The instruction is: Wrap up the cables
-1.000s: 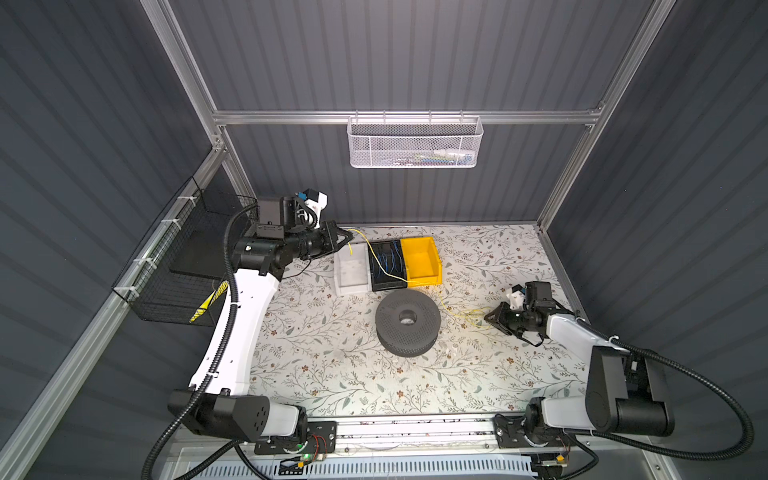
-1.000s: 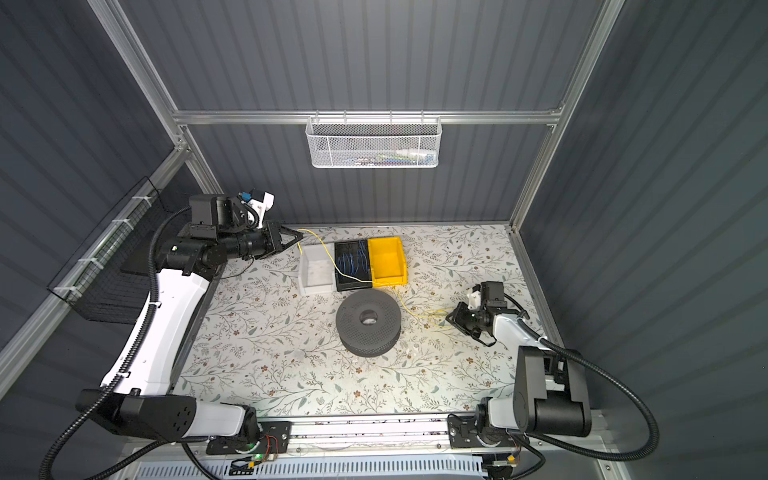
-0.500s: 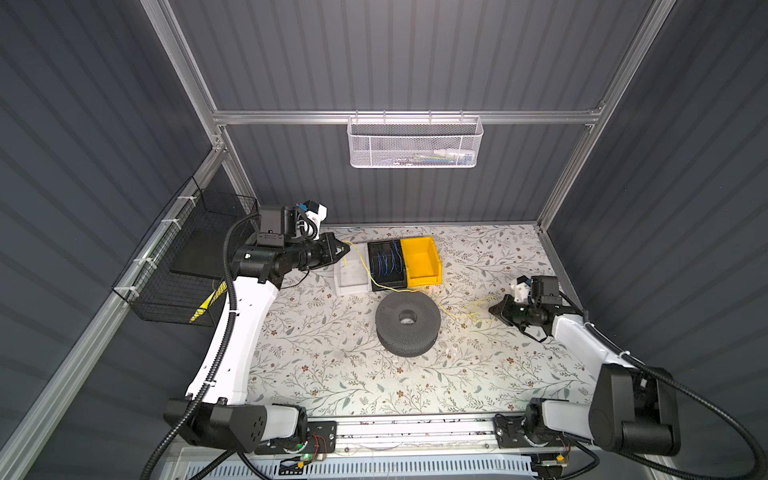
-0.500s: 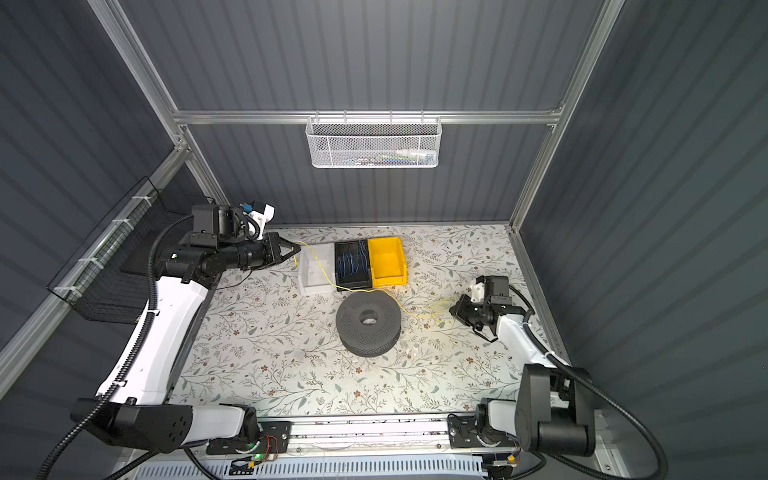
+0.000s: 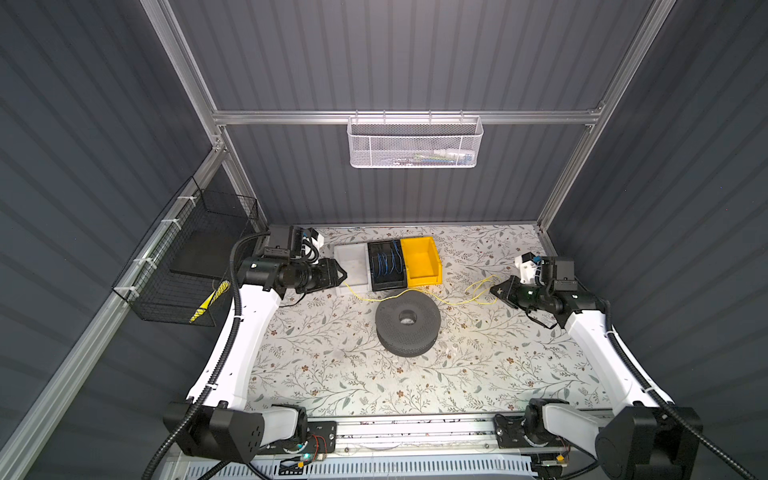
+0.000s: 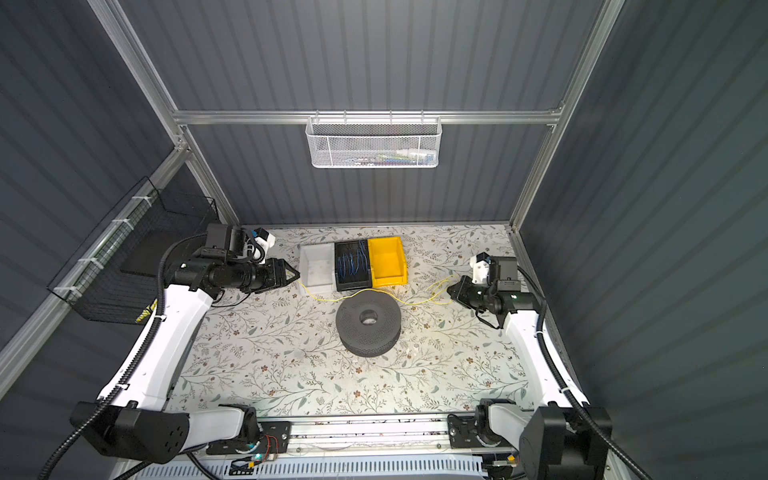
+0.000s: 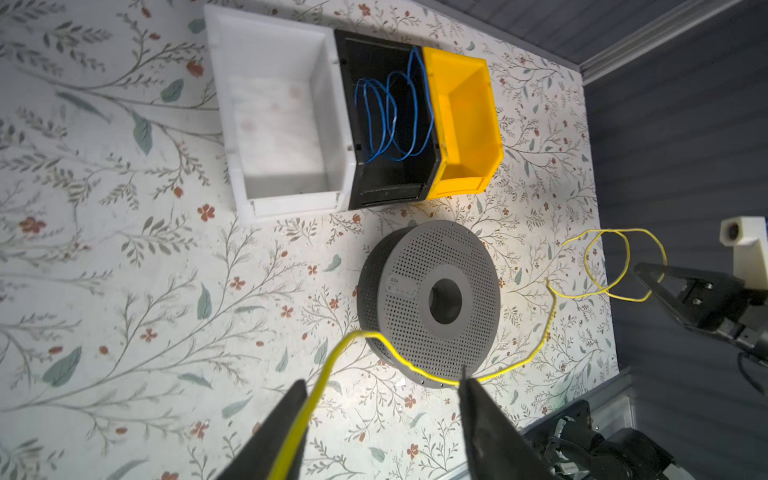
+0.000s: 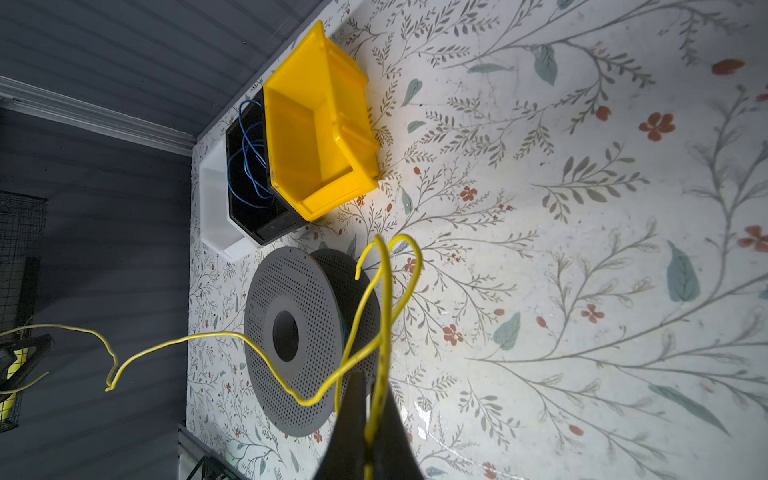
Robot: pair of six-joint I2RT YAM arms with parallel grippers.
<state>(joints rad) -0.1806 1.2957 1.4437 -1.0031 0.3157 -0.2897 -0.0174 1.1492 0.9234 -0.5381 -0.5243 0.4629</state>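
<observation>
**Yellow wire strung over the spool, one end pinched**

One yellow wire point(image 7: 330, 365) crosses the desk point(image 5: 478, 374), passing over the rim of the single perforated spool point(image 5: 390, 332). The right gripper point(image 8: 370, 382) is clenched on the wire's looped end. The left gripper point(image 7: 382, 376) is released, and the wire lies along one finger. Three bins, white point(image 7: 282, 203), black point(image 7: 386, 195) and yellow point(image 7: 461, 183), stand touching behind the spool, with open desk in front of it. The blue wires point(image 7: 390, 120) are too tangled to count.

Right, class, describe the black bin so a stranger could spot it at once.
At the back of the floral table, find the white bin and the yellow bin. The black bin stands between them, alone in holding blue wires.
</observation>
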